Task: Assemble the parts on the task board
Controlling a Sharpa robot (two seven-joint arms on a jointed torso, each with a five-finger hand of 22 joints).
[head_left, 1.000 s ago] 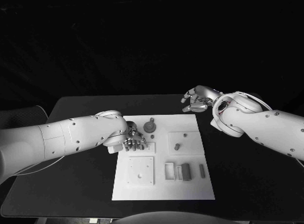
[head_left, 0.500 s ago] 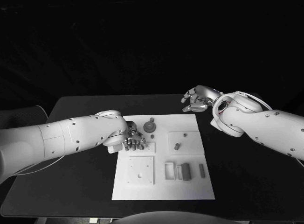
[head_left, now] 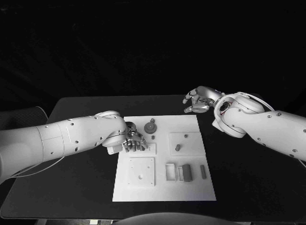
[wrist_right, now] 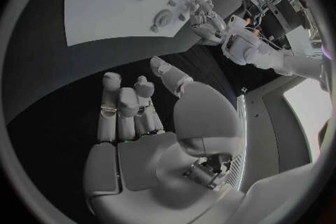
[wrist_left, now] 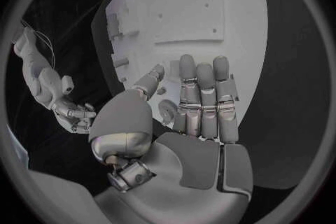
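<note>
The white task board [head_left: 164, 187] lies mid-table. My left hand [head_left: 133, 139] hovers low over its far left part, fingers stretched out and close together, holding nothing. A round grey part [head_left: 151, 126] stands just beside those fingers; in the left wrist view it [wrist_left: 168, 110] sits between the thumb and fingers [wrist_left: 201, 95], untouched as far as I can tell. My right hand [head_left: 200, 99] hangs over the black table beyond the board's far right corner, fingers loosely spread and empty [wrist_right: 129, 106].
Two small pegs [head_left: 177, 147] [head_left: 185, 136] stand on a raised square at the board's right. Near the front lie a square plate [head_left: 141, 171], a frame [head_left: 171, 171], a block [head_left: 187, 172] and a thin bar [head_left: 202, 171].
The left hand has stayed in place over the board. The right arm and the parts have stayed put.
</note>
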